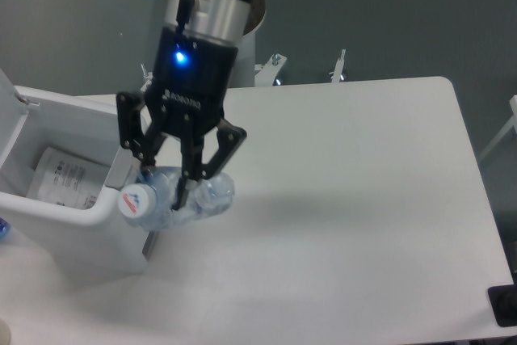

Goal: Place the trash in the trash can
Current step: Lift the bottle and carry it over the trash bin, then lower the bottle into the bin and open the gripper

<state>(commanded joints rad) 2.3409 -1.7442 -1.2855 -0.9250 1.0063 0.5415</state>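
1 bottle (179, 196) pinched in gripper (182, 191); 1 wrapper (66, 177) inside 1 bin (89, 224).

White table (363, 199), rounded corners; dark grey wall (404, 14) behind; metal clamps (342, 66) at far edge

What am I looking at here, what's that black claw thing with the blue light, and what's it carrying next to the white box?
This is a robot arm seen from one fixed camera that looks down at a white table. The black claw is the arm's gripper, a two-fingered hand, and the blue light is a lamp on its body. Its fingers are closed around a crushed clear plastic bottle, held in the air with its cap pointing toward the camera. The white box on the left is a trash can with its lid open. Inside it lies a crumpled white wrapper with small black print. The bottle hangs beside the can's near corner, not yet over the opening.
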